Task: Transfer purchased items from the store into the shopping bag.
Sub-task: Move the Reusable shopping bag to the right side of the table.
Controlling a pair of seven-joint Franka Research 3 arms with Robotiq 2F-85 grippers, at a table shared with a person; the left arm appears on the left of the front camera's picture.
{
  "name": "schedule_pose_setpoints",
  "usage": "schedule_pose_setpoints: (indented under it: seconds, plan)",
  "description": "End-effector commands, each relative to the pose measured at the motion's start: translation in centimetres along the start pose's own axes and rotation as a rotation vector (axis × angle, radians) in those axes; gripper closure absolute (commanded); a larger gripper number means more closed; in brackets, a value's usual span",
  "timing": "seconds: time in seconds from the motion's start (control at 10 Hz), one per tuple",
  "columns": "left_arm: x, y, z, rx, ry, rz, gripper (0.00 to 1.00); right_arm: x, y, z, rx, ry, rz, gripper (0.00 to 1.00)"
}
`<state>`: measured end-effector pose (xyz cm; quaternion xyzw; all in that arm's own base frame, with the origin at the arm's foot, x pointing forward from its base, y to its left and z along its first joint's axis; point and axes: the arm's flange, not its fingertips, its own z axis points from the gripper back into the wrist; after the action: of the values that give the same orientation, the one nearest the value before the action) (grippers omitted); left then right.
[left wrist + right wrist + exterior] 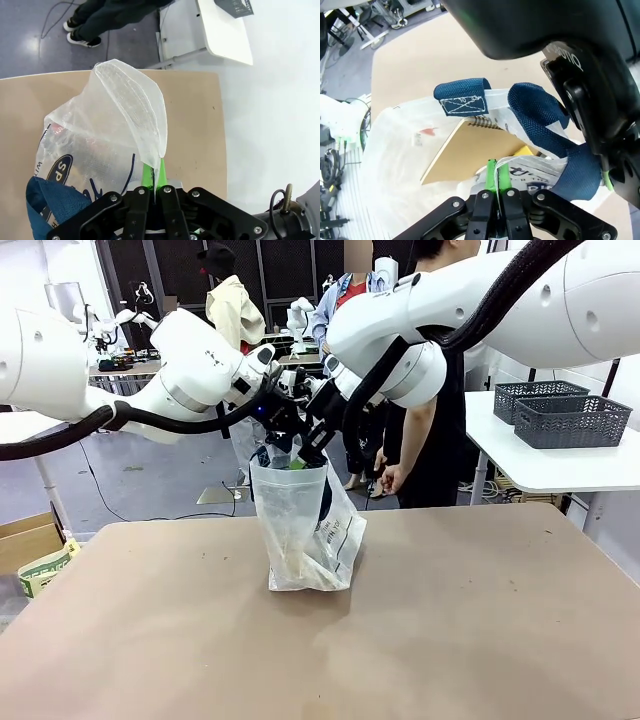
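The shopping bag point(300, 530), translucent white with navy print, stands upright in the middle of the tan table point(480, 620). My left gripper point(278, 443) and right gripper point(303, 453) meet at its top. In the left wrist view the left gripper point(153, 176) is shut, its green pads pinching the bag's rim point(135, 110), with a navy handle point(50, 202) beside it. In the right wrist view the right gripper point(498, 175) is shut on the opposite rim, between the navy handles point(465, 97). A tan purchased item point(467, 152) with a spiral edge lies inside the bag, next to something yellow point(525, 150).
A person point(440, 420) stands at the far side of the table. Two dark grey lattice baskets point(560, 410) sit on a white side table at the back right. A cardboard box point(25, 540) is on the floor at the left.
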<state>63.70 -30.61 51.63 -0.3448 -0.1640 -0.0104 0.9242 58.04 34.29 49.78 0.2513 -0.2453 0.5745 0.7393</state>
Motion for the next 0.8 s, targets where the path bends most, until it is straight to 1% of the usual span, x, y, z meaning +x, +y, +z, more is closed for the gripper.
schedule_pose_setpoints:
  seconds: [0.0,0.3,0.4,0.5,0.6,0.7]
  plan:
    - [-0.96,0.40,0.87,-0.002,-0.009,-0.012,1.00,-0.55,0.35,0.45,0.016,-0.049,0.011,1.00]
    - [-1.03,0.43,0.92,0.003,-0.008,-0.018,1.00,-0.55,0.41,0.51,0.016,-0.048,0.014,1.00]
    - [-1.10,0.17,0.84,0.015,0.010,-0.058,1.00,-0.55,0.40,0.49,0.014,-0.046,0.013,1.00]
    - [-0.10,-0.01,0.16,0.002,-0.001,-0.001,1.00,-0.51,0.41,0.52,0.008,-0.046,0.006,1.00]
    - [-0.10,-0.01,0.16,0.002,-0.001,-0.001,1.00,0.08,0.10,-0.04,0.002,-0.001,0.002,1.00]
    - [-0.10,-0.01,0.16,0.002,-0.001,-0.001,1.00,0.08,0.10,-0.04,0.002,-0.001,0.002,1.00]
